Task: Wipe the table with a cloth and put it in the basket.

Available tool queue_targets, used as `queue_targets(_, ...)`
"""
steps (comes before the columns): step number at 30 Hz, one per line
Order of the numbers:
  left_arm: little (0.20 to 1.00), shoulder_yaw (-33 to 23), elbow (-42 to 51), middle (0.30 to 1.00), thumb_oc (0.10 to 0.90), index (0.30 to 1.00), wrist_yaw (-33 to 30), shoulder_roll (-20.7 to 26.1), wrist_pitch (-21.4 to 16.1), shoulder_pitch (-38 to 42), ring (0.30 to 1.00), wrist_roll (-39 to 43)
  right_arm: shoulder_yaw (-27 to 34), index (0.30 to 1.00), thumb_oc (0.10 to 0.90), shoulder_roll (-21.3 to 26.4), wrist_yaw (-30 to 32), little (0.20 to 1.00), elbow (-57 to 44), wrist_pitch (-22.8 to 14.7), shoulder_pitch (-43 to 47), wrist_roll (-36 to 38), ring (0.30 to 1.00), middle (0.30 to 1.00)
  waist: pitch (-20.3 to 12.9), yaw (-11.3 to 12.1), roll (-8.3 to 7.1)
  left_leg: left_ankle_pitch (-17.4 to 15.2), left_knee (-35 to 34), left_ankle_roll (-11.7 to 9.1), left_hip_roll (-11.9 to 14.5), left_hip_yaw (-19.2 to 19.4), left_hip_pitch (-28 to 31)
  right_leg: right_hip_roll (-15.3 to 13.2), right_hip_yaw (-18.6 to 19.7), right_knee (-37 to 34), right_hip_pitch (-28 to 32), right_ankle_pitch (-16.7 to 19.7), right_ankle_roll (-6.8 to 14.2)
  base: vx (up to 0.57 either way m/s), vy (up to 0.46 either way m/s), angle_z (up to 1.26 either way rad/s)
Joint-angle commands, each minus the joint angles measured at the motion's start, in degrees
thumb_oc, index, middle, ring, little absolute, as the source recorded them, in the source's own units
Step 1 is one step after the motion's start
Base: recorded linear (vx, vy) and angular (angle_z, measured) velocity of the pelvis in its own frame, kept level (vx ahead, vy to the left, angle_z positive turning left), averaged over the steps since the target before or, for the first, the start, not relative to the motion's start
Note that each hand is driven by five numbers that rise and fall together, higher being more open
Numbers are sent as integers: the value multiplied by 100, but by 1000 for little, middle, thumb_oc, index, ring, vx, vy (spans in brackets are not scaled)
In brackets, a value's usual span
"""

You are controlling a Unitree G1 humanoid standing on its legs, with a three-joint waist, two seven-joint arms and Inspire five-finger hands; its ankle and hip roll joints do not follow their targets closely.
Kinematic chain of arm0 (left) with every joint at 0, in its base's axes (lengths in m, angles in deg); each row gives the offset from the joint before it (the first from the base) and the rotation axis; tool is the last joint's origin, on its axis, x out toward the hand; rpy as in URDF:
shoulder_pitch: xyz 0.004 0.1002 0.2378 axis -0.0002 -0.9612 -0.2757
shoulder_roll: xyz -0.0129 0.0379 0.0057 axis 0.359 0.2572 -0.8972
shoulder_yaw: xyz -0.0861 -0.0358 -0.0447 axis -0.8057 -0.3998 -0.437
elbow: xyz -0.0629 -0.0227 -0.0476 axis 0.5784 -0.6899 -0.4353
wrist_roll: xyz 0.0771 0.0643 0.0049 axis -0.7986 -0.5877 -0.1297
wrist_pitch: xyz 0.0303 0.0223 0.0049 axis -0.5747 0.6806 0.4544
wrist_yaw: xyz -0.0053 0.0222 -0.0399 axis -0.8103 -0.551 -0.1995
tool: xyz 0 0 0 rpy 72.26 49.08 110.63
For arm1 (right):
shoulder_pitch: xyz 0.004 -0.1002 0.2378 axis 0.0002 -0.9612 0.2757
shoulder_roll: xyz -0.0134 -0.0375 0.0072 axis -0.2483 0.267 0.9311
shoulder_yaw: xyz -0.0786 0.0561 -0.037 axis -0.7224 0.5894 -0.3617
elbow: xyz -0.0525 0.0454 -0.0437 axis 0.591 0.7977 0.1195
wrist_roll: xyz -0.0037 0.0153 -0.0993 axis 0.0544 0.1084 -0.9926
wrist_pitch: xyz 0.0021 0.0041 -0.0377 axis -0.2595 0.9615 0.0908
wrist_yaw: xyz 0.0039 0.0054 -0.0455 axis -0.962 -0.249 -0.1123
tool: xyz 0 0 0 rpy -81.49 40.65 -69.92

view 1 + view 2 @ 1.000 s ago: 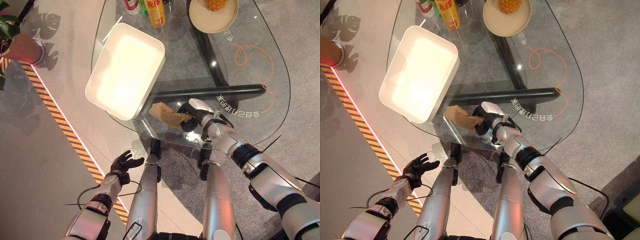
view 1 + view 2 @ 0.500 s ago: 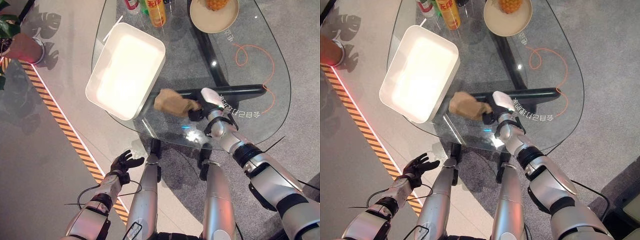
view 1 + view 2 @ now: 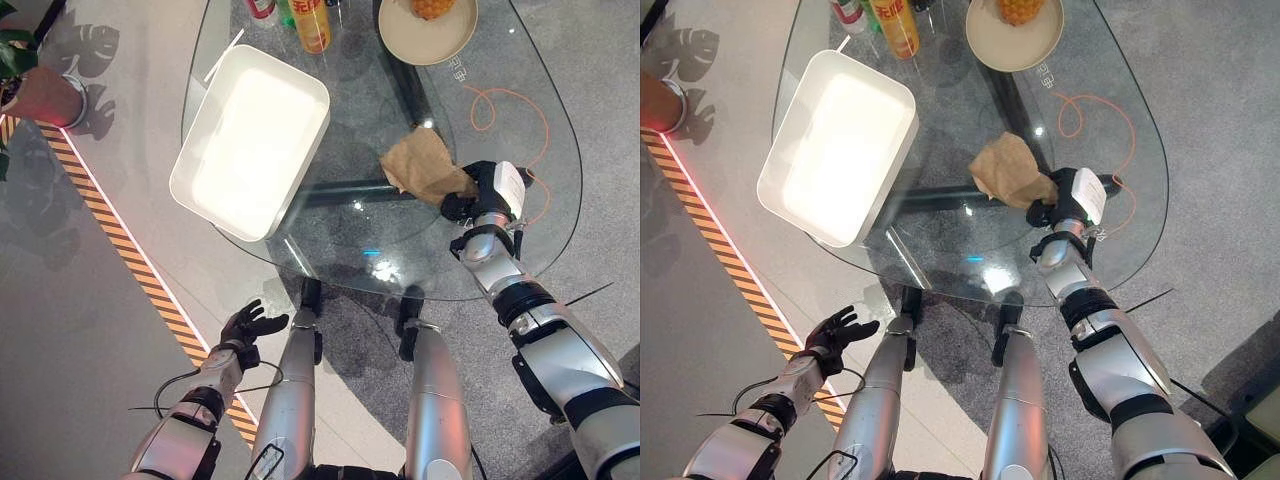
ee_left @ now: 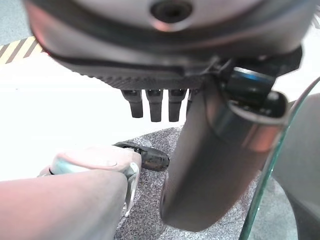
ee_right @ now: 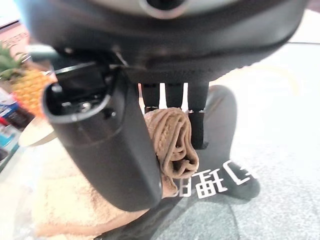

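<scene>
Right hand pinching brown cloth between thumb and curled fingers, near right edge of glass table; left hand hanging open below table's near edge; white basket overhanging left edge.

Bright overhead glare on glass table

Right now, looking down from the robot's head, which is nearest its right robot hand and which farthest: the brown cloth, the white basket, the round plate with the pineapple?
1. Brown cloth: pinched in the right robot hand, lying on the glass table.
2. Round plate: at the table's far edge, ahead of the hand.
3. White basket: across the table, on the robot's left.
</scene>
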Motion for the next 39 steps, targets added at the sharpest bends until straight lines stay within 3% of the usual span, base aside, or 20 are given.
queue_targets(1,900,37,-84,900,800,900,-4,180,-171,-269,900,110,370,300,100,612,746,200,163,-143,398,44,300,300,-101,-75,98,-443,685,710,-423,454,-285,283,-353,-504,155,336,-222,0,0,0)
queue_targets(8,900,30,-129,900,800,900,80,290,-183,-256,900,152,948,300,100,929,1549,200,968,-383,196,171,300,300,-101,-88,88,-522,762,756,-428,431,-345,295,-350,-489,123,343,-185,0,0,0)
queue_targets(14,900,-47,-229,900,800,900,139,388,-154,-186,900,135,1359,300,100,1092,1886,200,1268,-547,-32,454,300,300,-101,-131,35,-571,777,777,-423,418,-334,330,-330,-504,134,359,-148,6,-24,4)
queue_targets(39,900,-156,-524,900,800,900,349,630,-109,0,900,190,1727,300,100,1175,2116,200,1306,-853,-261,985,300,300,-101,-241,-53,-637,772,742,-386,389,-304,410,-233,-564,157,356,-94,1,0,-1)
